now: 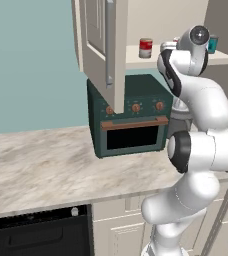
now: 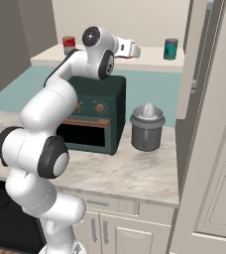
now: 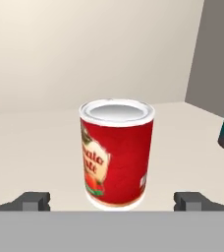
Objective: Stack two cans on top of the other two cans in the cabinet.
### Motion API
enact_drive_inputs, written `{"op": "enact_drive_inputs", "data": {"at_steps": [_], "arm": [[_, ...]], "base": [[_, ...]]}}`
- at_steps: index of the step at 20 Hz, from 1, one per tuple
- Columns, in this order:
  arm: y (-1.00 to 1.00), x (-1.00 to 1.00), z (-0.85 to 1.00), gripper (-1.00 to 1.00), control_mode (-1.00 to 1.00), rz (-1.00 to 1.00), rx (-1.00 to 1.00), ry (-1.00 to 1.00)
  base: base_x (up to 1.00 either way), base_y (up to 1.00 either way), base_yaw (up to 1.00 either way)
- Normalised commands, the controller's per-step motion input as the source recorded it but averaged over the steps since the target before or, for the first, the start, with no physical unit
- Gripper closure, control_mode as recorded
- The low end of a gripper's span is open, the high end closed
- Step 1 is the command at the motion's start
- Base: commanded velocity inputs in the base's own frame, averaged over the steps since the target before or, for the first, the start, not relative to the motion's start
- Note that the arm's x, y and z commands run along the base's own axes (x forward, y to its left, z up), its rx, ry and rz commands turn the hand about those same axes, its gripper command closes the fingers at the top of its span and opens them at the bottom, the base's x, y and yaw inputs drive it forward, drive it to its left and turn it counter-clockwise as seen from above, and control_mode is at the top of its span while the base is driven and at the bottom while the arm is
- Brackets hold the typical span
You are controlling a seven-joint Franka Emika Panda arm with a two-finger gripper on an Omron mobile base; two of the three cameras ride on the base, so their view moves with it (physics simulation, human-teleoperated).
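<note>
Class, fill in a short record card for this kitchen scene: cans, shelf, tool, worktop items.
Nearest can: red can, upright on the cabinet shelf, centred ahead of the tool
Tool: open, fingertips either side, not touching
Second red can: further left on the shelf
Teal can: at the right end
Cabinet door: open
Worktop: green oven, grey juicer

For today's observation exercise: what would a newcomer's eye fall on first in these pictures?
The big white arm reaching up to the cabinet shelf stands out first. In the hand view a red can stands upright between the open claw tips. Below sits the dark green oven.
</note>
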Motion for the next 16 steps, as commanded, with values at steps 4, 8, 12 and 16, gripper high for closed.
{"op": "enact_drive_inputs", "data": {"at_steps": [4,8,12,16], "arm": [[-0.03,0.05,0.0,-1.0,-1.0,0.0,0.0,0.0],[-0.04,0.05,0.0,-1.0,-1.0,0.0,0.0,0.0],[-0.01,0.04,0.0,-1.0,-1.0,0.0,0.0,0.0],[0.0,0.12,0.0,-1.0,-1.0,0.0,0.0,0.0]], "base": [[0.0,0.0,0.0],[0.0,0.0,0.0],[0.0,0.0,0.0],[0.0,0.0,0.0]]}}
